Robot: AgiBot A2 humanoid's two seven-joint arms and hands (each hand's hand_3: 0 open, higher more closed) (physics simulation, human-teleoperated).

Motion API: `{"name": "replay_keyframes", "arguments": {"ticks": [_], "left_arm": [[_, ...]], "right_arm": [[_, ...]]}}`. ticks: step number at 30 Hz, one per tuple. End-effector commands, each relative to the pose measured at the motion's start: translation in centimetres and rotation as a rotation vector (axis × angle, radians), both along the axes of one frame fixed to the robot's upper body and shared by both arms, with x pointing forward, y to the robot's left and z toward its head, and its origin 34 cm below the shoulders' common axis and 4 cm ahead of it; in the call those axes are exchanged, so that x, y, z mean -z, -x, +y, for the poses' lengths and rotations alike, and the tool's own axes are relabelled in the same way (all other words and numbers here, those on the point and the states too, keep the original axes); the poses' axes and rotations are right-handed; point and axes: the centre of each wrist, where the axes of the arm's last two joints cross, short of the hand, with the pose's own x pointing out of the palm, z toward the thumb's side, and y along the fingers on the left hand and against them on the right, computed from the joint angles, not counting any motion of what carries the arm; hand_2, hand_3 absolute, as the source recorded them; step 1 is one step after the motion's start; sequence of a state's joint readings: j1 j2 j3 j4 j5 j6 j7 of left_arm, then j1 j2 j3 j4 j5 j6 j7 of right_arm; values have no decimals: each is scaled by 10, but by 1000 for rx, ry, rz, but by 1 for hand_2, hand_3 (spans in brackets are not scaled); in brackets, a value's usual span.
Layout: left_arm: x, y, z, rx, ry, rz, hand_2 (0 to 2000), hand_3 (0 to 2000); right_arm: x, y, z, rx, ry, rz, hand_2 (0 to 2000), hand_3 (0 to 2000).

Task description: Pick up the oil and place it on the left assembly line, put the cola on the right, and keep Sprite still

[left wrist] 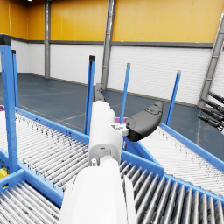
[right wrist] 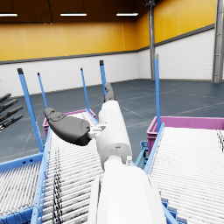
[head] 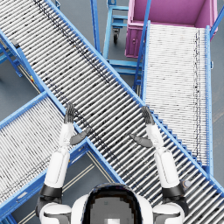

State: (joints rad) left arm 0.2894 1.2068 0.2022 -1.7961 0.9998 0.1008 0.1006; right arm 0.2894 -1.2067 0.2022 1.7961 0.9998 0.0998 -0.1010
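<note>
Where the head view is widest, a long central conveyor (head: 87,78) of close-set, thin silvery rollers in a blue metal frame runs diagonally from the upper left to the lower right of the frame. At the upper right the right assembly line (head: 175,78), a narrower bed of the same ribbed rollers, runs up to a smooth, box-shaped pink bin (head: 175,13) at the top edge. At the lower left lies the left assembly line (head: 26,140), also of rollers edged in blue rails. Both glossy white arms, the left arm (head: 57,164) and the right arm (head: 165,166), rise from the bottom of the frame over the central conveyor. The dark left hand (head: 72,127) is spread, fingers straight toward the top and thumb angled inward, and it holds nothing. The dark right hand (head: 148,129) mirrors it, equally splayed and empty. Where the oil, cola and Sprite are cannot be told from these views.
</note>
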Motion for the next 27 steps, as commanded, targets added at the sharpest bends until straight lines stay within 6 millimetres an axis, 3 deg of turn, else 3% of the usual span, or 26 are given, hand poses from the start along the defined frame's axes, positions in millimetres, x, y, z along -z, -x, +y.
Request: {"name": "replay_keyframes", "arguments": {"ticks": [1,27], "left_arm": [[0,0,0,0,0,0,0,0],[0,0,0,0,0,0,0,0]], "right_arm": [[0,0,0,0,0,0,0,0],[0,0,0,0,0,0,0,0]]}}
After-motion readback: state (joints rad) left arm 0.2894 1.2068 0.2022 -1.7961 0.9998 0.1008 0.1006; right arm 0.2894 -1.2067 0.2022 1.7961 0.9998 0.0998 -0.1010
